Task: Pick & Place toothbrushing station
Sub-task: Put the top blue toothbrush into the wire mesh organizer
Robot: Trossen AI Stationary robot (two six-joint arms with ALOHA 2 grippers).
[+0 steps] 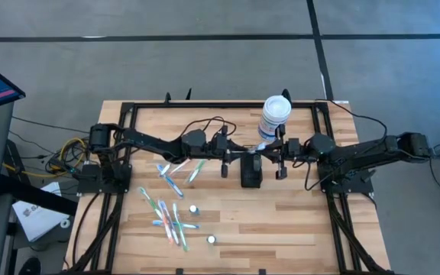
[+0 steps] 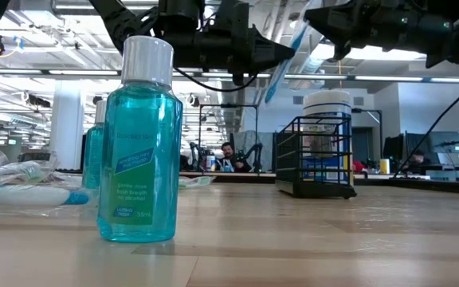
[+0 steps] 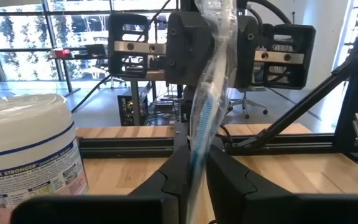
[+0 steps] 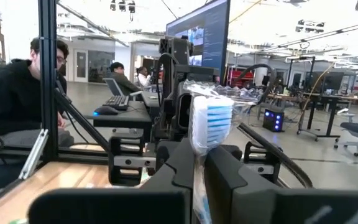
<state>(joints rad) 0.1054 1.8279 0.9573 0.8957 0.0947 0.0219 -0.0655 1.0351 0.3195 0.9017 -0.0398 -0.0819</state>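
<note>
The room is a big open hall with a grey floor, and in it stands the wooden table (image 1: pixel 296 221) with a black frame. On the left part of the table, loose toothbrushes (image 1: pixel 170 214) lie scattered. From table height, a blue-green mouthwash bottle (image 2: pixel 138 151) stands upright and very near the camera. My left claw (image 3: pixel 194 168) is over the middle of the table. Its fingers are narrow, and a wrapped toothbrush (image 3: pixel 207 106) passes steeply up between them. Just below my two claws stands the toothbrushing station (image 1: pixel 250 174), at the centre of the table. From above, its long axis runs from the far side to the near side. The level view shows what the top view does not: the station (image 2: pixel 315 155) is upright wire work, open side pointing up, resting on the wood. The white canister (image 1: pixel 275 116) stands just behind it and is taller. My right claw (image 4: pixel 197 162) is clamped on the same toothbrush, with the blue bristle head above its fingers. Neither wrist view shows the station.
</note>
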